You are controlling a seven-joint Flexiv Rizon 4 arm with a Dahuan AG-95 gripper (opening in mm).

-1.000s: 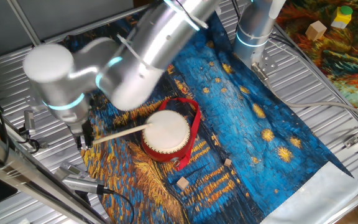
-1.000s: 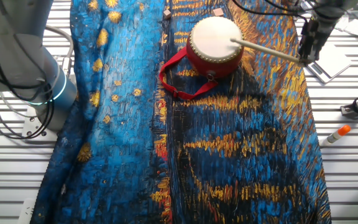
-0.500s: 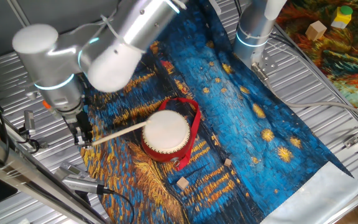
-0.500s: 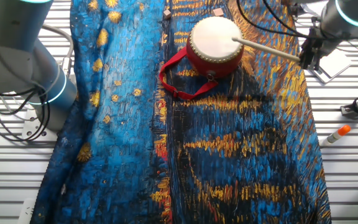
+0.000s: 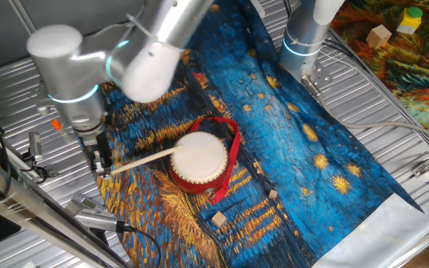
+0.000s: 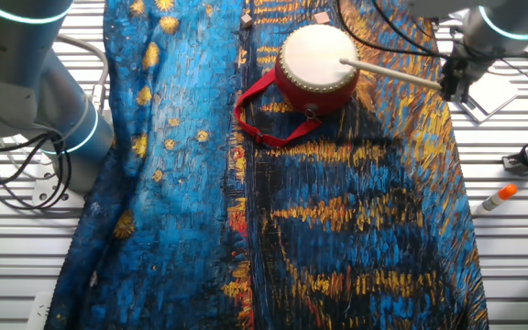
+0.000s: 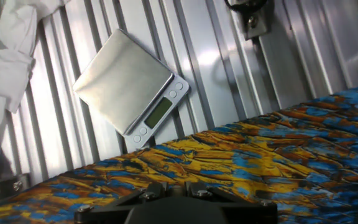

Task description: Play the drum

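The drum (image 5: 198, 161) is small and round, with a red body, a cream-white skin and a red ribbon strap (image 5: 233, 152). It stands on the painted cloth and also shows in the other fixed view (image 6: 317, 57). My gripper (image 5: 101, 164) is left of the drum, shut on the end of a thin wooden stick (image 5: 141, 158). The stick's far tip rests on the drum skin (image 6: 346, 62). In the other fixed view the gripper (image 6: 451, 82) is right of the drum. In the hand view only the gripper base (image 7: 178, 198) shows; the drum is out of view.
A blue and orange painted cloth (image 5: 296, 149) covers the slatted metal table (image 6: 511, 257). Small wooden blocks (image 5: 217, 219) lie near the drum. A silver pocket scale (image 7: 129, 87) lies on the slats beside the cloth. A marker (image 6: 495, 197) and a second arm base (image 5: 304, 37) stand nearby.
The arm's upper links have swung between frames. The gripper has shifted slightly at the stick's end. The stick's tip stays on the drum skin. The drum has not moved.
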